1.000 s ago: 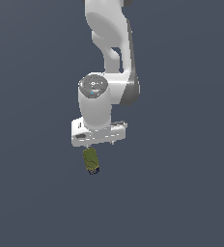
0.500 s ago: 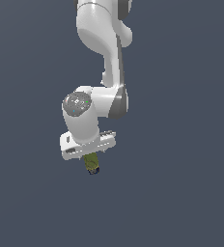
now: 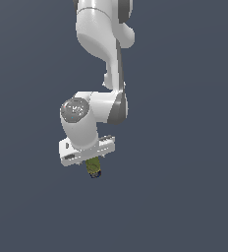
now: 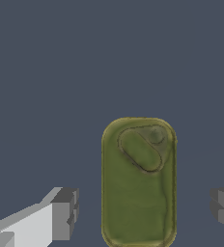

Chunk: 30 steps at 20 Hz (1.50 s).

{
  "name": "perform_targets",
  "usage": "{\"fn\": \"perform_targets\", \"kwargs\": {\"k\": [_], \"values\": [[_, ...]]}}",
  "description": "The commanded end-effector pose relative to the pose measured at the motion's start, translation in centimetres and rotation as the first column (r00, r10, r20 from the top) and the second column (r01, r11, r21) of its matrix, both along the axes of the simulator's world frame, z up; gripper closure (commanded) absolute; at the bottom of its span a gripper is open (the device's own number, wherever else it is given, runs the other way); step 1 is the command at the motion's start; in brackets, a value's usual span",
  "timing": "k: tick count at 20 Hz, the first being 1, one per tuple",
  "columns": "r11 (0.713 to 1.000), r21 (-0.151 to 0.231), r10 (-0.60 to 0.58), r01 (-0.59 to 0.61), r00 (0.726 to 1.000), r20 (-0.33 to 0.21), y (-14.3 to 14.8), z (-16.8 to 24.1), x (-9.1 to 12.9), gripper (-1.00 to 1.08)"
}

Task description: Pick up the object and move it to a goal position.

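Arm: a white Franka arm comes down from the top of the exterior view. Its grey-capped wrist joint sits above the hand.

Gripper: the white gripper points down and is slightly tilted, with its crossbar lower at the exterior view's left.

Jaw state: wide. In the wrist view the gripper has its two grey fingers far apart, one on each side of the can. Dark background shows between each pad and the can's side, so neither pad touches it.

Object: a small olive-green, mottled can, much smaller than the gripper.

Object position: in the exterior view the can pokes out just under the middle of the crossbar, its upper part hidden behind it. Its dark blue end is the lowest part.

Object from above: the wrist view shows the can as a rounded oblong, with a raised rim and an oval tab-like relief on its top face. It lies between the fingers and nearer to the white-backed one.

Contact below: the can rests on the worktop.

Worktop: a flat, dark slate-blue surface fills both views. It shows no edge or corner, so the can's place relative to them cannot be told.
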<state>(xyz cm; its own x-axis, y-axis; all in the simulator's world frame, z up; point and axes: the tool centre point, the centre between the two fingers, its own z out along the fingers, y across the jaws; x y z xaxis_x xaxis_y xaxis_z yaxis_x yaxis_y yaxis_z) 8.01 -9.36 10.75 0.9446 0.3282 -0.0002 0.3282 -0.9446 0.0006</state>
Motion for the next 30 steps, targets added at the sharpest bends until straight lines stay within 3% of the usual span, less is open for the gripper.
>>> {"fn": "perform_targets", "kwargs": {"k": [1, 9, 15, 16, 30], "values": [[1.0, 0.0, 0.001, -0.001, 1.0, -0.001, 0.0, -0.6, 0.0, -0.92], [1.0, 0.001, 0.004, -0.004, 1.0, 0.0, 0.0, -4.6, -0.1, -0.92], [1.0, 0.001, 0.004, -0.004, 1.0, 0.0, 0.0, -4.9, 0.1, -0.92], [1.0, 0.001, 0.004, -0.004, 1.0, 0.0, 0.0, -4.9, 0.1, 1.08], [1.0, 0.001, 0.004, -0.004, 1.0, -0.001, -0.1, -4.7, -0.2, 1.08]]}}
